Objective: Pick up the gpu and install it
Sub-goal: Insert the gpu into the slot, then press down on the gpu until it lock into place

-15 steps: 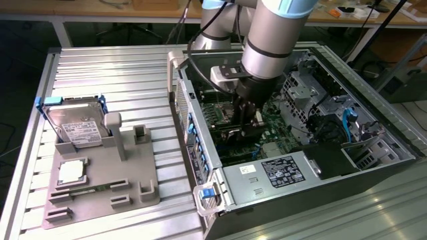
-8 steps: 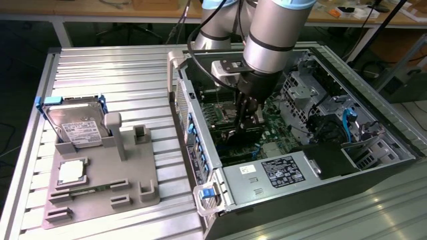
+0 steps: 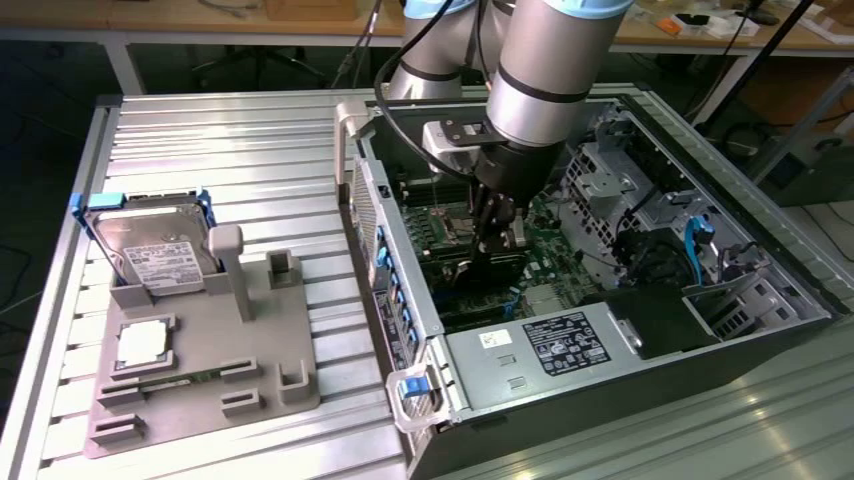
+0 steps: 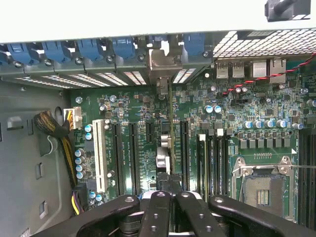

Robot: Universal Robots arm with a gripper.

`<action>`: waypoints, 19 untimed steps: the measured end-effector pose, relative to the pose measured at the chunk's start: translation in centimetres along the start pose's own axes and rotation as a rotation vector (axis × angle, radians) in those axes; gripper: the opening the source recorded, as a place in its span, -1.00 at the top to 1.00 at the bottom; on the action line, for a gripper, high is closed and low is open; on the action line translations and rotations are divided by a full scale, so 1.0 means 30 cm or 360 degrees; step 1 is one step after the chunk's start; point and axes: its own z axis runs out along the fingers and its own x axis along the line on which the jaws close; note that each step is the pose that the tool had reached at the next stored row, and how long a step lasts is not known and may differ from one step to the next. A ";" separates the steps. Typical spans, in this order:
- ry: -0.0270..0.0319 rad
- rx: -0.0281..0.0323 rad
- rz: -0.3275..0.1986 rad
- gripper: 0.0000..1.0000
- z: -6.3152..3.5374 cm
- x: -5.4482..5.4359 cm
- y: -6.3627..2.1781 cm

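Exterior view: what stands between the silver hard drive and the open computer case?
A grey upright post and a small grey bracket, in the exterior view.

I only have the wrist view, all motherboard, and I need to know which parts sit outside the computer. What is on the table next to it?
Observer: A grey holder tray lies on the exterior view's left. A silver hard drive with a white label stands upright at its far end.
Operator: Anything else in that tray?
Observer: Yes, a square chip lies flat near the middle, and a narrow green memory stick lies just in front of it.
Operator: How does the arm enter the case?
Observer: From above. The computer case lies on its side with the panel off, and the gripper points straight down over the board.
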 end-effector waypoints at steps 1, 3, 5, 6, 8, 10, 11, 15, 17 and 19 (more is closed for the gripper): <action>0.00000 0.00000 0.0000 0.79 0.000 0.000 0.000; 0.00001 0.00000 0.0000 0.79 0.000 0.000 0.000; 0.00000 0.00000 0.0000 0.79 0.000 0.000 0.000; 0.00001 0.00000 0.0000 0.79 0.000 0.000 0.000; 0.00000 0.00000 0.0000 0.79 0.000 0.000 0.000; 0.00004 0.00000 0.0000 0.79 0.000 0.000 0.007; 0.00010 -0.00002 0.0000 0.79 0.000 0.001 0.022; 0.00093 0.00002 0.0000 0.79 0.002 0.001 0.039; 0.00116 0.00004 0.0000 0.79 0.010 0.001 0.040; 0.00126 0.00000 0.0000 0.79 0.021 0.001 0.040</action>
